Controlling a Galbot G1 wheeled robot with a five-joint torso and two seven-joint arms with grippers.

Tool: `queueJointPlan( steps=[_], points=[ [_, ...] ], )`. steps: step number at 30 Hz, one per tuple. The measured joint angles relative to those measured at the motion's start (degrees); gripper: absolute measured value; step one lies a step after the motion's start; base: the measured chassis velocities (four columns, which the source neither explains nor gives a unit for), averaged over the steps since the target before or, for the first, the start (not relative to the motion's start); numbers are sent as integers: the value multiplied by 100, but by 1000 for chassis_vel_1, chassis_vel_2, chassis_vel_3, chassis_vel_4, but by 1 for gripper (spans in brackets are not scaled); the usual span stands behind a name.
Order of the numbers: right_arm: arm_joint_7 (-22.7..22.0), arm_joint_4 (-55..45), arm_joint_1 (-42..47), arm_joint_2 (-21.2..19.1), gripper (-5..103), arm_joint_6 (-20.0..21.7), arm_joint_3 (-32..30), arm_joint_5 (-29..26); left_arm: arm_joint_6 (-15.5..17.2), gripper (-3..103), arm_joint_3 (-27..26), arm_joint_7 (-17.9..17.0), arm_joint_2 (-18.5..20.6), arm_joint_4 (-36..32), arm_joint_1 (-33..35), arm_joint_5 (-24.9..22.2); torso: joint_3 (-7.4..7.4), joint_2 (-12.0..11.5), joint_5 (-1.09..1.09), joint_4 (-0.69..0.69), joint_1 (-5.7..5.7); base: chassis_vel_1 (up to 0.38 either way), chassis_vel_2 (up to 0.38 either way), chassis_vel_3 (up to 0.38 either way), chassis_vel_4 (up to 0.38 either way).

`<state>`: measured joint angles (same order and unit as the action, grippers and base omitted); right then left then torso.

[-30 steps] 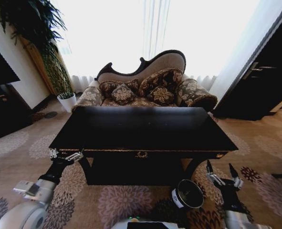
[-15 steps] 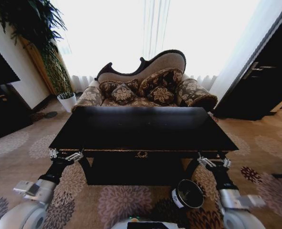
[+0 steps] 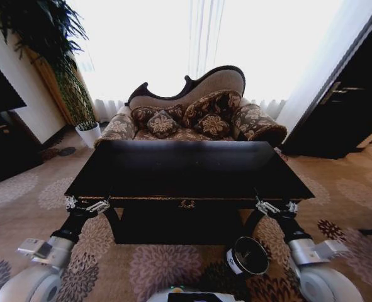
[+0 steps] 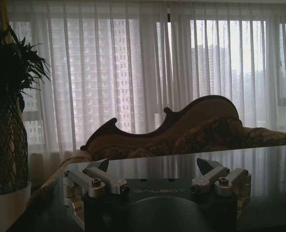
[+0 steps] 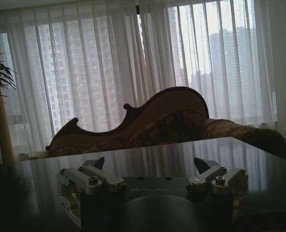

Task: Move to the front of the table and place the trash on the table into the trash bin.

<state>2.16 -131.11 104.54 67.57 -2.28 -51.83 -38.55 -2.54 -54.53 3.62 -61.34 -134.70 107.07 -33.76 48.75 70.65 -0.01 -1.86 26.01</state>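
Glossy black rectangular wooden table (image 3: 186, 170) with gold edge trim stands directly before me, its long front edge facing my base, a patterned sofa (image 3: 192, 116) behind it against the curtained window. Its top reads as a bare reflective surface in the head view and both wrist views. Small dark reddish-brown cylindrical trash bin (image 3: 247, 256) with black interior and white label sits on the floral carpet (image 3: 148, 267) below the table's front edge, right of centre, near my right arm. My left pincer (image 3: 86, 204) is held at the front left corner of the table, level with the edge; the left wrist view shows its two fingers (image 4: 92, 180) spread apart with nothing between them. My right pincer (image 3: 272, 206) is held at the front right corner, likewise level with the edge; its fingers (image 5: 92, 176) are also spread apart and hold nothing. A potted plant in a white pot (image 3: 88, 133) stands on the floor at far left.
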Motion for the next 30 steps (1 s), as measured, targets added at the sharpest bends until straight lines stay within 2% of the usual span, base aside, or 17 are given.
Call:
queueJointPlan(
  steps=[30],
  points=[
    [1, 16, 3, 18, 100, -35, -1, 11, 0, 100, 0, 0, 0, 0, 0, 0, 0, 0, 0, 0, 0, 0, 0, 0, 0]
  ],
)
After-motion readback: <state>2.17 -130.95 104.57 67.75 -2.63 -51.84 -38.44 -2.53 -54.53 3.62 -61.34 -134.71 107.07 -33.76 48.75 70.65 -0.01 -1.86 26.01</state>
